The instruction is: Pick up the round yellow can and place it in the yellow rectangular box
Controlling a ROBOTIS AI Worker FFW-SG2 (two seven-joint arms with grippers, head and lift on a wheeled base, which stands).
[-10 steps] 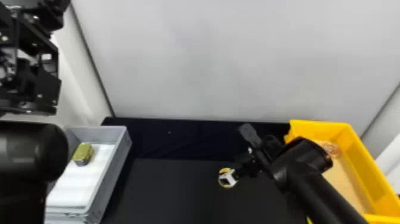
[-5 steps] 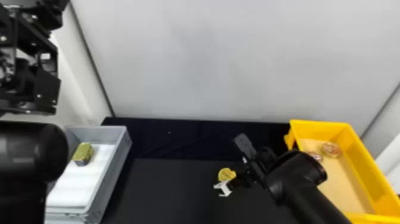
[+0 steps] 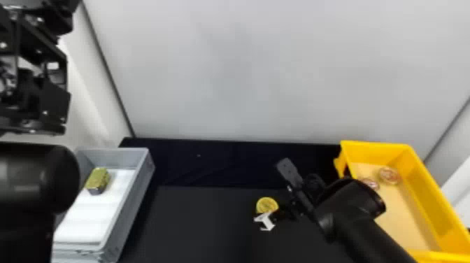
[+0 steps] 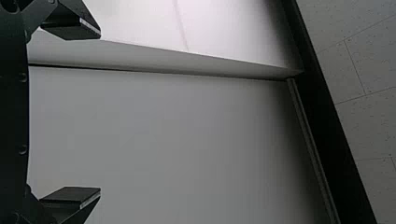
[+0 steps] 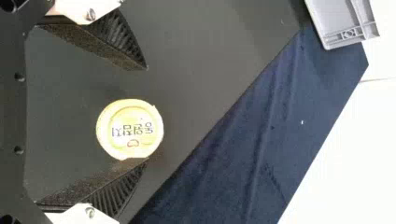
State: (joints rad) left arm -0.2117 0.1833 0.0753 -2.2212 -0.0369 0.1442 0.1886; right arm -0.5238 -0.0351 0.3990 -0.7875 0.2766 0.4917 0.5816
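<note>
Close in, left side: left end effector (image 4: 100, 113) parked high, fingers spread, nothing between them; low risk unless it is swung down needlessly. Right end effector (image 5: 147, 114) low over the dark tabletop (image 3: 203, 224), released, its two fingers well parted, one to each side of the round yellow can (image 5: 130, 130). Can rests on the tabletop, lettered face up, between the fingers but off-centre, at or just beside one finger's tip (touching or not, I can't tell). Main worry sits here: on closing, that finger would probably meet the curved wall first and shove the can across before the other arrives, or squeeze it outward past the tips, since it lies well forward in the grasp. Small recentring first seems wise. Tips set too high would pinch only the upper edge and let it slip on the lift; too low, they'd scrape the tabletop. Farther out, to the right, the yellow rectangular box (image 3: 430, 182): its raised wall could catch the can or the fingers if the carry runs low. Two round reddish cans (image 3: 389, 175) lie toward its far end; a release over them might leave the yellow one tilted or send it rolling. Bare floor nearer this way looks the safer drop.
</note>
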